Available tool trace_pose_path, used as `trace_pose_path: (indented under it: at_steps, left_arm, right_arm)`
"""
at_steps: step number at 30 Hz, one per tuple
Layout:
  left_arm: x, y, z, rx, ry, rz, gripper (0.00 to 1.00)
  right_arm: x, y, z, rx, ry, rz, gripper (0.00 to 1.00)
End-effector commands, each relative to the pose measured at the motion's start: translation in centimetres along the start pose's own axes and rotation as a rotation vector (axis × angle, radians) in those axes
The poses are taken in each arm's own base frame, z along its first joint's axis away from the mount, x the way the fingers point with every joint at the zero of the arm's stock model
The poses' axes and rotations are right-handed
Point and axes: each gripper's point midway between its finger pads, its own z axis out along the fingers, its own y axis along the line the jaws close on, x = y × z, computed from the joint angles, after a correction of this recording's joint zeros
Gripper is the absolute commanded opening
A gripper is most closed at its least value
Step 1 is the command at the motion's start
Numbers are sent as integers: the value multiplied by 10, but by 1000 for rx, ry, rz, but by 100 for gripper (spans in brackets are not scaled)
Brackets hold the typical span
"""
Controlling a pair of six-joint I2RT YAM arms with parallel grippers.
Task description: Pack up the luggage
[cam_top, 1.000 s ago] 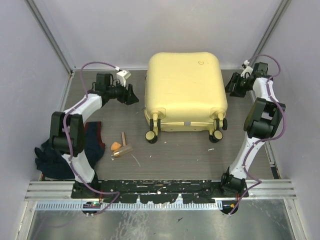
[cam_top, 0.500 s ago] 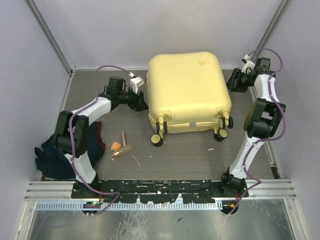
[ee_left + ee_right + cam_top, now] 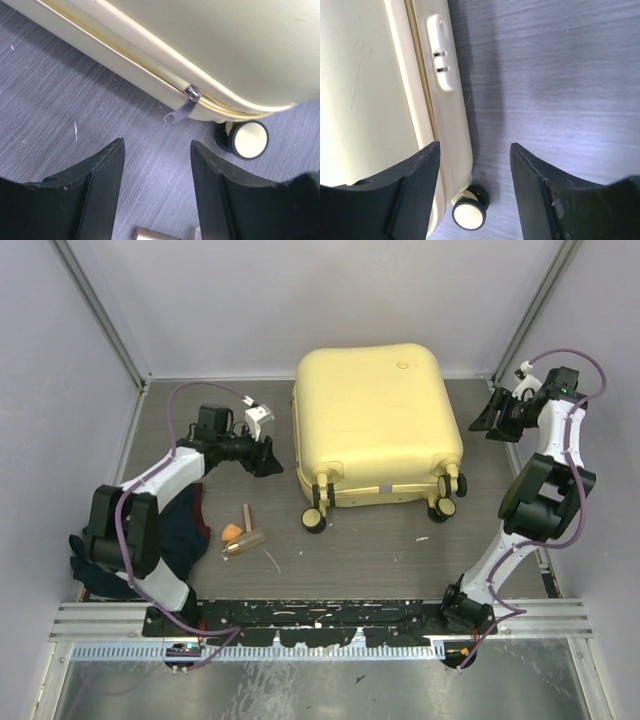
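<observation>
The luggage (image 3: 375, 425) lies shut and flat on the counter (image 3: 360, 560), wheels toward the arms' bases. The left hand (image 3: 265, 455) sits just beside its left flank, fingers parted and empty. It faces the zip seam running along that side, with the zipper pull (image 3: 181, 109) dangling straight ahead. The right hand (image 3: 490, 415), also parted and empty, stands farther off the luggage's right flank. Dark clothes (image 3: 110, 560) lie well left of the luggage, blocking nothing.

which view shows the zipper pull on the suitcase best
The left wrist view: the zipper pull hangs off the suitcase seam, close and sharp. In the top view it is too small to make out; the right wrist view shows another side, no pull.
</observation>
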Motion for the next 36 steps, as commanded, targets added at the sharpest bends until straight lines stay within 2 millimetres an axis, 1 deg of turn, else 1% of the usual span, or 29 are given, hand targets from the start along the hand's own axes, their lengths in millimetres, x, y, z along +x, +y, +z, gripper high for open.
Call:
trace_pose_path:
  at_steps: [1,3,6,8,10,13,15,16,18,20,22,26,28,30,32,34,36]
  left_arm:
    - [-16,22,19,-30,-11,4,55]
    - [-20,22,29,-21,-11,5,54]
    - [-22,22,41,-28,-5,12,52]
    - [-23,23,46,-32,-12,6,52]
    - [-27,27,50,-45,-31,-15,51]
    - [-28,21,54,-22,-34,-5,50]
    - [-25,15,56,-2,-28,22,50]
    - [-24,11,57,8,-24,30,50]
    - [-23,2,58,33,-22,36,48]
    - [-18,-10,61,71,-19,26,46]
    - [-10,-32,66,115,-25,37,45]
    - [-3,-72,75,156,-59,7,42]
    - [2,-90,77,180,-68,-22,42]
    - [5,-103,77,190,-67,-27,42]
    - [8,-112,75,181,-71,-18,42]
    - [10,-122,72,184,-75,-3,43]
    - [8,-130,64,184,-80,29,44]
  right_arm:
    - [-8,7,-18,57,-90,-28,60]
    - [-21,-1,-4,44,-119,-28,56]
    - [-45,-3,18,14,-134,-61,51]
    - [-54,-4,37,-3,-128,-70,49]
    - [-60,0,54,-31,-120,-73,48]
    - [-62,16,78,-65,-104,-128,48]
    - [-61,31,95,-95,-89,-166,48]
    - [-61,33,101,-103,-86,-174,48]
    - [-57,45,115,-141,-74,-195,48]
    - [-52,62,129,-183,-57,-224,47]
    - [-43,78,143,-231,-36,-257,46]
    - [-28,114,163,-312,-10,-337,46]
    - [-23,137,173,-355,-9,-384,46]
    - [-21,158,182,-401,-12,-435,46]
    - [-22,180,190,-441,-28,-484,47]
    - [-28,203,192,-487,-61,-526,48]
    - [-44,220,188,-503,-115,-567,51]
